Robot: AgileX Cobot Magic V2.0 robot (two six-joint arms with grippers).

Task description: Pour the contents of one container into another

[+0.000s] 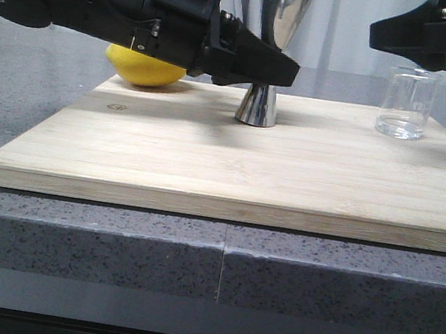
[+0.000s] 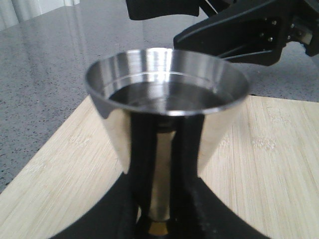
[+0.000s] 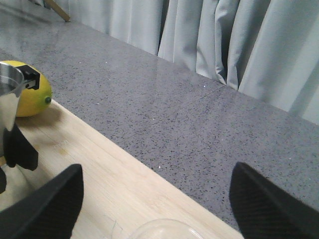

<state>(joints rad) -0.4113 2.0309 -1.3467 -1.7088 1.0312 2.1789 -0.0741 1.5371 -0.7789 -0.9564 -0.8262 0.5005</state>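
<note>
On a pale wooden cutting board (image 1: 231, 168) laid across a speckled grey desk (image 1: 37, 64), the left pincer (image 1: 262, 72) reaches in level from the side and closes on the narrow waist of the steel jigger (image 1: 269, 56), which stands upright on its lower cone near the board's far edge. From the left wrist camera, the jigger (image 2: 167, 99) fills the view directly ahead of the pincer, its black fingers (image 2: 192, 164) pressed against either side of the stem, a sliver of the gold band showing between them; dark liquid lies in the upper cup. A yellow lemon (image 1: 145, 69) sits just behind the left arm, at the board's far edge. Well apart from the left pincer, toward the board's other end, the clear glass beaker (image 1: 406, 102) stands upright with a little clear liquid in its base. The right pincer (image 1: 410, 35) hangs above the beaker without touching it; in the right wrist view its two black fingers (image 3: 45, 209) are spread wide, the beaker rim (image 3: 159, 229) showing between and below them. Grey curtains (image 3: 239, 35) hang beyond the desk.
</note>
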